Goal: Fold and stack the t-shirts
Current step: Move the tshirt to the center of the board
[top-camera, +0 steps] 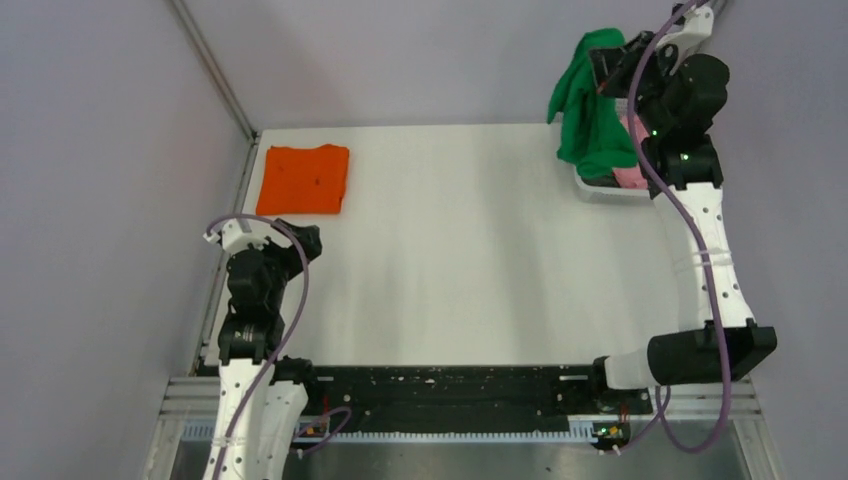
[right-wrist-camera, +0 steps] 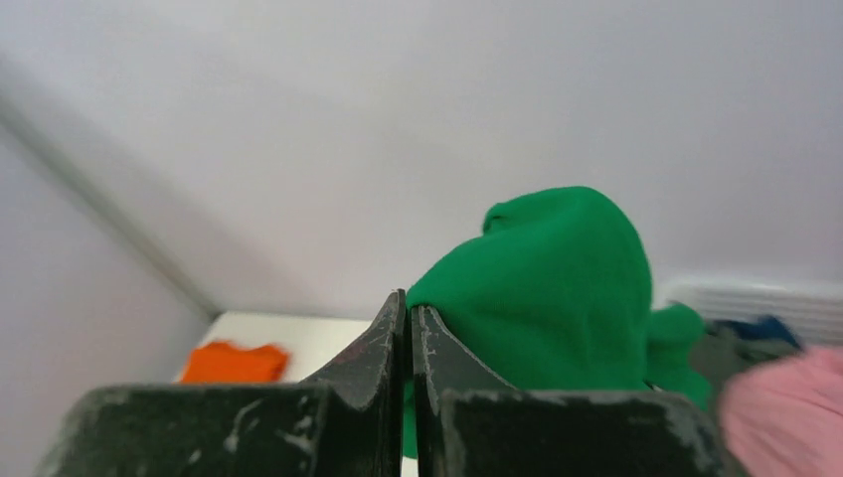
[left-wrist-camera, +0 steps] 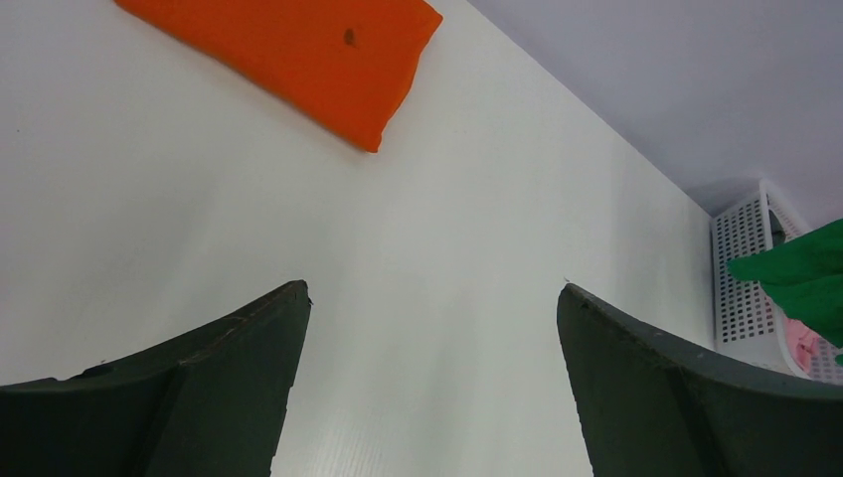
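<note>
The orange t-shirt (top-camera: 303, 180) lies folded into a flat rectangle at the far left corner of the white table (top-camera: 450, 260), its edges roughly parallel to the table's edges, with a small dark spot showing on its top face. The green t-shirt (top-camera: 590, 120) is off the table surface entirely: it hangs bunched and crumpled in the air above the far right corner, its lower folds drooping down over a white perforated basket (top-camera: 605, 192) that stands against the right edge at the far end. A pink cloth (top-camera: 630, 175) lies inside that basket, just beside the hanging green fabric. The right gripper (right-wrist-camera: 408, 308) is raised high over the basket, its 2 jaws pressed almost together and clamped on a fold of the green t-shirt, whose bulk swells up just beyond the fingertips in the right wrist view. The left gripper (left-wrist-camera: 432, 288) hovers low over the table near the left edge, just to the near side of the orange t-shirt; its 2 dark fingers (left-wrist-camera: 199, 397) stand wide apart with only bare table between them, holding nothing. The 2 shirts are well apart, at opposite far corners.
</note>
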Controlling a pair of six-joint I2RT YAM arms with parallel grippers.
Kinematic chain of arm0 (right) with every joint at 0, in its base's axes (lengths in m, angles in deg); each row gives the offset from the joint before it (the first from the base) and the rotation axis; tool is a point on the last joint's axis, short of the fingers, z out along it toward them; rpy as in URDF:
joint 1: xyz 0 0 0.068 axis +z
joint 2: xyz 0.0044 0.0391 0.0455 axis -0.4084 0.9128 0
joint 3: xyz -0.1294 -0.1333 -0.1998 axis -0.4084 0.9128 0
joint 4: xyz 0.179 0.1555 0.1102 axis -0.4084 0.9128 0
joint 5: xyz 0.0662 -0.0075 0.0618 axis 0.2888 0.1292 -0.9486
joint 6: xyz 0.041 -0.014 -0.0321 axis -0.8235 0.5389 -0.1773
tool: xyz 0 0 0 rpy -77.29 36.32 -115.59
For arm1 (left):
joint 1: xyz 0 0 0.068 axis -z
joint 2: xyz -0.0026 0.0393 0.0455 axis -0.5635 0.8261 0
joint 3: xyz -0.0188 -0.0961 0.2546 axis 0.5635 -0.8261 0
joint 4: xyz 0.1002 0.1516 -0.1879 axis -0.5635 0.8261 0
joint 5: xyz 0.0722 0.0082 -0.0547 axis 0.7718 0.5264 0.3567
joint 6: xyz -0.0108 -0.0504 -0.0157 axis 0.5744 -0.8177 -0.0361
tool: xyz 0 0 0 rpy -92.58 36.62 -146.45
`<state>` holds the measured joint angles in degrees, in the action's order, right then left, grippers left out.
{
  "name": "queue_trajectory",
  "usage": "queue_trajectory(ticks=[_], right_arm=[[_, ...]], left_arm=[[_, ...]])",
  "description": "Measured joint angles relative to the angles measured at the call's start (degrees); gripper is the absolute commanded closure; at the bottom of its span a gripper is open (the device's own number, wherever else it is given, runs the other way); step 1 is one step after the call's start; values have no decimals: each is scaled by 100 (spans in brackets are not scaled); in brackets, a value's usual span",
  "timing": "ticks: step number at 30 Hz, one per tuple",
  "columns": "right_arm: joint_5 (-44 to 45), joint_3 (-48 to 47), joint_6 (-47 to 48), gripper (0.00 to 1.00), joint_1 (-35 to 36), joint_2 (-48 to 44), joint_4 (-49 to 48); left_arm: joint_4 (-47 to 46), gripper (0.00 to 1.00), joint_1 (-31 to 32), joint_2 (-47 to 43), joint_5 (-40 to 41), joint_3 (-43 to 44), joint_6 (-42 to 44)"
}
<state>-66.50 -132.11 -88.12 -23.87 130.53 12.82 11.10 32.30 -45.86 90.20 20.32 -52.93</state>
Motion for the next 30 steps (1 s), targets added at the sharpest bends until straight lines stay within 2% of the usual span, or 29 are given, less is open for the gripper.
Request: queue_trajectory(ticks=[3,8,12,15,19,22,23,24,25,26,28,29,30], right_arm=[[-811,-42,-205,100,581,-219,-284],[-1864,-339,-411,100,1617,-72,-439],[-2310,-629,-352,100,2369,146,-452],[-2352,-531,-284,100,2524,116,-466],[-1665,608,-236,100,2455,-431,-540],[-927,2186,-348,100,2291,-1161,-597],[-662,2750,-409,97,2212,-1392,-588],[-363,3359,-472,87,2114,-1617,-533],[-109,3805,-529,72,2026,-1742,-472],[214,4304,-625,54,1919,-1851,-365],[942,5115,-852,9,1655,-1897,61],[1263,5392,-968,2,1534,-1886,330],[1589,5617,-1049,1,1423,-1886,605]], left_arm=[[2,1,0,72,-7,0,-28],[28,1,0,109,-9,-2,-55],[72,1,0,109,-4,-7,-114],[197,1,0,131,0,-9,-170],[363,1,0,199,24,-9,-205],[420,1,0,256,20,-9,-243],[433,2,0,295,11,-9,-258],[452,1,0,356,-13,-9,-278],[455,1,0,411,-39,-9,-275],[468,2,0,505,-125,-7,-278],[518,1,0,748,-308,2,-275],[568,1,0,914,-413,20,-273],[610,1,0,1075,-522,39,-273]])
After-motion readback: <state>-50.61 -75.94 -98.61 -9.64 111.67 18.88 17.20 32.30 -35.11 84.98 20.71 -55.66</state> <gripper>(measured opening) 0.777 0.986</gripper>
